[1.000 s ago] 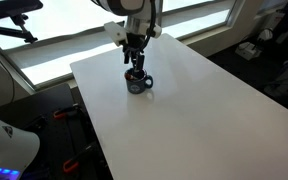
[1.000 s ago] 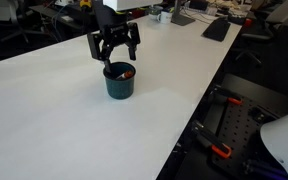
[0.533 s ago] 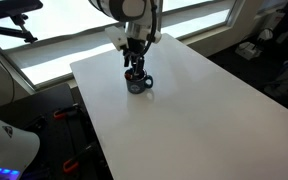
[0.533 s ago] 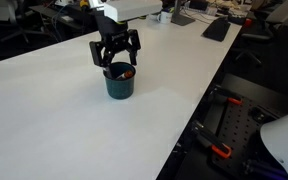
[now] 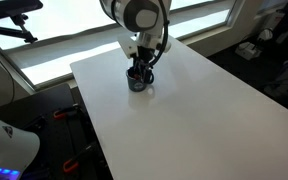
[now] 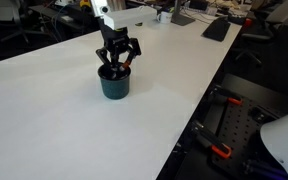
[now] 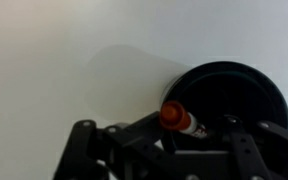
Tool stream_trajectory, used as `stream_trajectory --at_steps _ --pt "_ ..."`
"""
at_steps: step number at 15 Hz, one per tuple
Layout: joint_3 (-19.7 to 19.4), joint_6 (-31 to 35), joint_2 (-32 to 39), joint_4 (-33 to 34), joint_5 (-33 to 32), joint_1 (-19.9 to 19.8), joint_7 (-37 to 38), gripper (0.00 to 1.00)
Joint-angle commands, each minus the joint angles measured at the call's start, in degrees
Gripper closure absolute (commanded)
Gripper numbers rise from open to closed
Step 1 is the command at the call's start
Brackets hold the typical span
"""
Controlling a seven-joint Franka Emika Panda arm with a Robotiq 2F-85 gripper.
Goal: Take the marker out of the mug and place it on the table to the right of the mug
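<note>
The dark mug [image 5: 137, 83] [image 6: 114, 86] stands on the white table [image 5: 184, 120] [image 6: 44, 110], towards its far side. My gripper [image 5: 139, 68] [image 6: 116, 66] reaches down into the mug's mouth, fingers inside the rim. In the wrist view the marker [image 7: 176, 117] points its orange-red end up at the camera, leaning at the mug's rim [image 7: 229, 72]. It lies between the fingers of the gripper [image 7: 199, 130]. The left finger is against it. The right finger is lost in the dark inside of the mug, so a firm grip does not show.
The tabletop stretches wide around the mug, with its edge [image 6: 189, 120] dropping to a dark floor holding red-handled tools [image 6: 220, 151]. A keyboard [image 6: 216, 28] and desk clutter lie beyond the far end. A window ledge [image 5: 54, 55] runs behind the table.
The gripper came down from above the mug until its fingers entered the mouth. Its jaws have narrowed around the marker. The mug shifted slightly.
</note>
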Motion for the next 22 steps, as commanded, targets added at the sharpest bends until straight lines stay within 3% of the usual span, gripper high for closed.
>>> stream_trajectory --at_steps 1,4,12,13,14,20,22 --pt "-0.7 -0.4 3.3 2.9 -0.5 1.5 3.1 0.82" --pt "-0.7 -0.7 4.1 3.9 -0.6 2.1 4.1 0.98" --pt "-0.8 -1.0 5.3 5.5 -1.3 3.8 4.5 1.0" --pt "-0.9 -0.9 5.4 5.6 -1.4 3.8 4.4 0.9" --pt "-0.9 -0.9 5.3 5.6 -1.4 3.9 4.6 0.74" --pt "-0.2 -1.3 4.9 6.2 -0.7 3.9 2.8 0.3" --pt "-0.4 -0.6 2.8 3.5 -0.8 3.2 1.3 0.16"
